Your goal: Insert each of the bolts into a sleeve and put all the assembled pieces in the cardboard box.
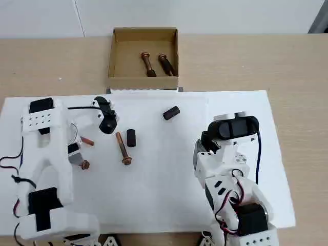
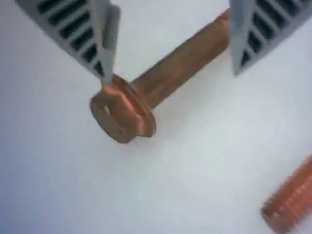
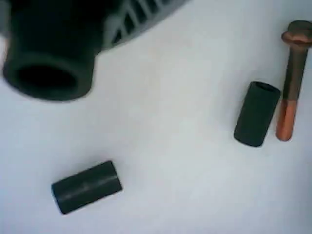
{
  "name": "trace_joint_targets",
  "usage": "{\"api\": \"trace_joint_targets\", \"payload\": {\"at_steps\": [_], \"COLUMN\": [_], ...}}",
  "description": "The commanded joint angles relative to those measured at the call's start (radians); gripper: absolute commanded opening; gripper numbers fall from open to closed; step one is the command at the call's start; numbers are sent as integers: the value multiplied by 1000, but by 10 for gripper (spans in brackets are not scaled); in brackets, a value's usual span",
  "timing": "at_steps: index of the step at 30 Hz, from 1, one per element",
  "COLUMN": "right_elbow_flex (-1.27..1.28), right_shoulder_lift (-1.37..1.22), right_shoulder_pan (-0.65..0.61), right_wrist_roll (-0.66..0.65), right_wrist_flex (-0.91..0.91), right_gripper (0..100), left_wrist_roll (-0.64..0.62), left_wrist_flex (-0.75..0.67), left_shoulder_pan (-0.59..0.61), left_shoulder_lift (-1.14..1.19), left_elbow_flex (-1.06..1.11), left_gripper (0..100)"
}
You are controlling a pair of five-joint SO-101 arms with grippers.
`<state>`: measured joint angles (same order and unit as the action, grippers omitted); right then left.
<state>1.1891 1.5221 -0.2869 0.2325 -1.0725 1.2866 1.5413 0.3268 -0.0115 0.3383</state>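
A bolt [image 2: 163, 80] lies on the white sheet [image 1: 169, 174] between the left gripper's [image 2: 170, 76] open fingers. The right gripper's [image 3: 83, 24] fingers hold a sleeve [image 3: 46, 73]. Two assembled pieces [image 1: 148, 64] rest in the cardboard box [image 1: 145, 82] on the counter [image 1: 297, 66].

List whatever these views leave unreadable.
High view: one bolt shows just its orange tip; the left arm covers the rest.
High view: the assembled pieces in the cardboard box are too small to judge seating.
Right wrist view: the nearest sleeve is blurred; the frame edge cuts off part of the fingers that hold it.
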Motion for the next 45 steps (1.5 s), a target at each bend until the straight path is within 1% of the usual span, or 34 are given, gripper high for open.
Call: {"api": "trace_joint_targets", "payload": {"at_steps": [1,6,11,18,25,31,35,40,43,45], "right_elbow_flex": [-5,-5,-5,-5,-3,-3,-3,-6,-8,-8], "right_shoulder_lift": [-1,-2,-2,1,5,5,5,7,7,7], "right_shoulder_pan": [-12,-12,-13,-13,-13,-15,-15,-15,-16,-16], "right_wrist_roll": [-11,-11,-11,-11,-11,-11,-11,-11,-11,-11], "right_wrist_flex": [36,36,36,35,33,35,33,33,35,35], "right_gripper": [4,4,4,4,4,4,4,4,4,4], "left_wrist_roll": [80,104,104,103,101,100,101,100,97,83], "left_wrist_flex": [40,41,40,-75,-163,-167,-170,-166,-164,-138], "left_shoulder_pan": [28,58,49,34,32,18,-9,-25,-20,-20], "left_shoulder_lift": [-3,0,5,3,5,5,5,3,3,3], "left_elbow_flex": [1,1,8,114,124,193,255,269,269,263], "left_gripper": [155,155,155,155,155,152,87,8,5,5]}}
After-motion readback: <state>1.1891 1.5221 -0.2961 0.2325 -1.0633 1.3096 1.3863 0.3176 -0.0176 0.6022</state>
